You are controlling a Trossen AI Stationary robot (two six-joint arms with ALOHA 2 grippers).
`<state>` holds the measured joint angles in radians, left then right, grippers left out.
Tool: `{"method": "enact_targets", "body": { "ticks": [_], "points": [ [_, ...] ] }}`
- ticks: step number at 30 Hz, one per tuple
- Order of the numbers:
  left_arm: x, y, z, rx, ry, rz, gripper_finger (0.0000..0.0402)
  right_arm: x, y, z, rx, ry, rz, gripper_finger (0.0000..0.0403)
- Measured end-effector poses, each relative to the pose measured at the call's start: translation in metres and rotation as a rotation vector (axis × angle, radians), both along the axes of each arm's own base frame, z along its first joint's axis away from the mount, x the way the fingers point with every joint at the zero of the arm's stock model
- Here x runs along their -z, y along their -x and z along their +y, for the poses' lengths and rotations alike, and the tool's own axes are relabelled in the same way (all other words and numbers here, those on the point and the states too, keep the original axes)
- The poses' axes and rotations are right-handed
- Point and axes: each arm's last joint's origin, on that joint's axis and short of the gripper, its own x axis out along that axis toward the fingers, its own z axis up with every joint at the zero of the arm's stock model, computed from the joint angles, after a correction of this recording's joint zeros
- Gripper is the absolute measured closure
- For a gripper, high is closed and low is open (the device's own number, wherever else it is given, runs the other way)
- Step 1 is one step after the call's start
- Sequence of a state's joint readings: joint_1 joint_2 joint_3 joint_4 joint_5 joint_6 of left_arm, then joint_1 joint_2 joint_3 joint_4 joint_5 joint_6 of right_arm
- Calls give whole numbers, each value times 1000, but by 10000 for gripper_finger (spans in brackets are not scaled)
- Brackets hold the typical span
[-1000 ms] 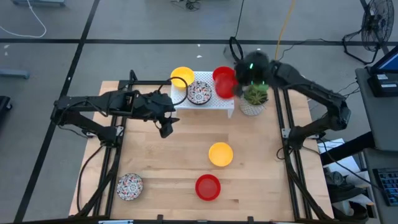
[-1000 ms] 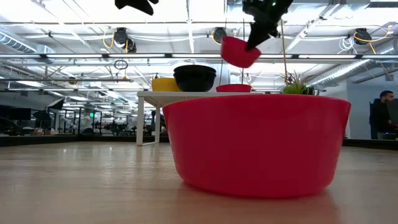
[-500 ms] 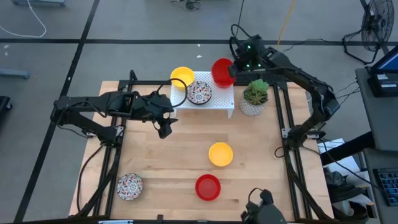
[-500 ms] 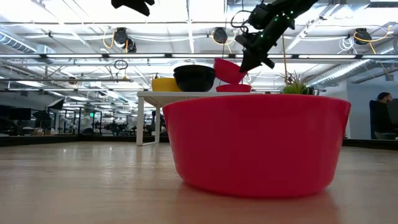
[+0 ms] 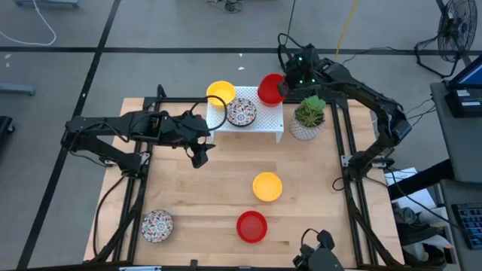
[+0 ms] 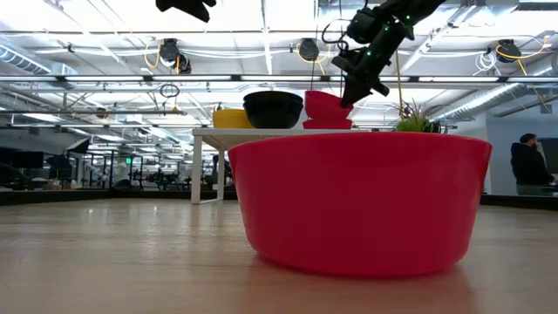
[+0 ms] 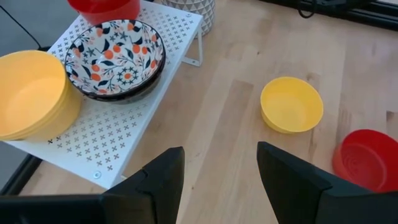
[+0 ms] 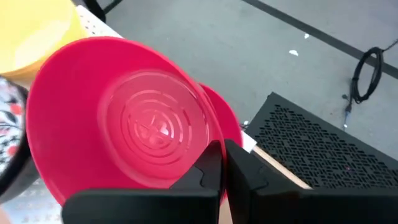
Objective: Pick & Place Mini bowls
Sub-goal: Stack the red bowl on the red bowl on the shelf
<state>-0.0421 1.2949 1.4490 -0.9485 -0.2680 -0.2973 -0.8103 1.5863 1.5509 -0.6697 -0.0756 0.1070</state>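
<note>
Since a second ago the right claw [image 5: 280, 85] has carried its red bowl [image 5: 269, 87] from just above the rack's right end a short way down to the far right corner of the white rack [image 5: 263, 125]; the bowl now sits tilted on a second red bowl [image 6: 327, 125] already there. The claw remains clamped on the held bowl's rim, so release is judged outstanding. The left claw [image 5: 199, 154], jaws apart and empty, has not shifted from beside the rack. On the worktop [image 5: 211, 192] a yellow bowl [image 5: 267, 186], another red bowl [image 5: 251, 226] and a mosaic bowl [image 5: 157, 224] await collection.
</note>
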Motion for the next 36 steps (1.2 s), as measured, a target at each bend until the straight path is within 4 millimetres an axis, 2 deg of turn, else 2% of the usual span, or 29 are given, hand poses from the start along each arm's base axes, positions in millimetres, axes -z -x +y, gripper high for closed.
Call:
{"method": "enact_targets", "body": {
  "ticks": [20,30,36],
  "points": [
    [0,1,-16,48,12,-5,197,0,-7,7,-85,40,31,403],
    [0,1,-21,58,21,-7,197,14,-9,7,-89,42,28,403],
    [0,1,-22,53,29,-9,197,16,-9,7,-89,33,37,397]
  ]
}}
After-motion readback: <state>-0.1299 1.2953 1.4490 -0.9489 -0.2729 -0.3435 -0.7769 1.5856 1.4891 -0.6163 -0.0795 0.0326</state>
